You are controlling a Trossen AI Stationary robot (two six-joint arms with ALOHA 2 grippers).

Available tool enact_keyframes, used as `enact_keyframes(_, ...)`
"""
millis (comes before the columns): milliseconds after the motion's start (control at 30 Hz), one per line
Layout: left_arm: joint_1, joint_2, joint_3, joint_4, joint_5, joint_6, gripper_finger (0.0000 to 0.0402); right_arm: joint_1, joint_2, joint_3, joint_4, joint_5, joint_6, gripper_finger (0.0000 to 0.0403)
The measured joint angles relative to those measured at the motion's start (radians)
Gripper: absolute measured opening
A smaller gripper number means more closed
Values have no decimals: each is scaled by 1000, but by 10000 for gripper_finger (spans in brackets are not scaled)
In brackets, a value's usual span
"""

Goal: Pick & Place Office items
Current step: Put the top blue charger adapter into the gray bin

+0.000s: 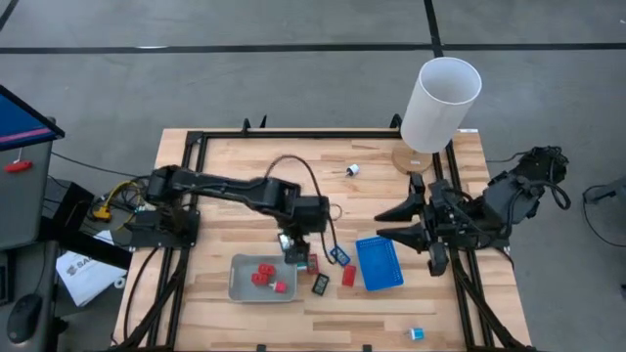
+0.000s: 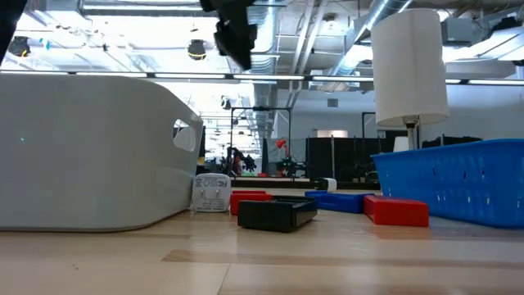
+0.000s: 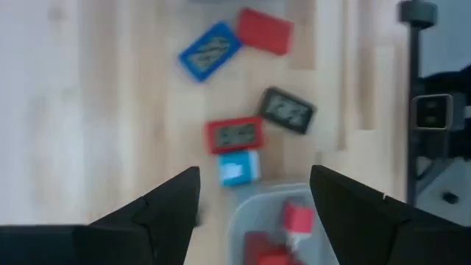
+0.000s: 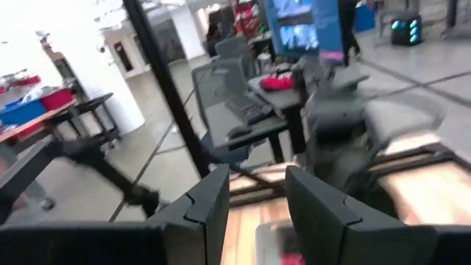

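Left gripper (image 1: 293, 244) hovered above the far right corner of the grey tray (image 1: 240, 286), fingers spread wide and holding nothing, as seen in the left wrist view. Right gripper (image 1: 416, 227) waited well apart at the bench's right side, fingers parted and empty.

In the tray: red blocks (image 1: 266, 277). Just beside the tray wall on the bench (image 1: 196, 196): a small cyan-and-white piece (image 3: 238, 168), a red flat piece with a grey face (image 3: 234, 135), a black one (image 3: 286, 110), a blue one (image 3: 210, 50) and another red one (image 3: 265, 31). Near the bench's front edge, well apart: a tiny cyan bit (image 1: 418, 333); towards the back, a white bit (image 1: 352, 170).

Judged light, rigid, hard-shelled and smooth, so likely slippery. Lying flat and thin, so best pinched across the short width, fingers brought down to the bench and kept off neighbours lying close. Cyan piece, touching the tray wall or nearly so, probably awkward to straddle.
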Motion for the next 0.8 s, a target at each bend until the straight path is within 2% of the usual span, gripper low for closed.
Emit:
enact_keyframes(133,62,-140,-84,-2,-40,27,254,31,-5,0,-66,-1,51,127)
enact_keyframes(267,93,-355,-224,37,-82,30,253,38,9,-1,-275,-6,127,127)
enact_keyframes(367,63,-512,-330,131,-140,31,253,-32,42,-44,-378,-103,172,132)
enact_keyframes(467,-5,-634,-416,266,-237,23,253,-134,56,-142,-227,-272,118,144)
enact_keyframes(533,-61,-696,-451,319,-341,28,253,-206,63,-220,-57,-421,79,155)
enact_keyframes(600,-119,-739,-461,325,-456,46,252,-264,78,-303,41,-541,55,166)
enact_keyframes(700,-198,-777,-468,322,-594,76,252,-337,102,-398,75,-611,-1,182)
enact_keyframes(800,-249,-788,-470,310,-655,84,253,-411,144,-455,103,-618,-2,204)
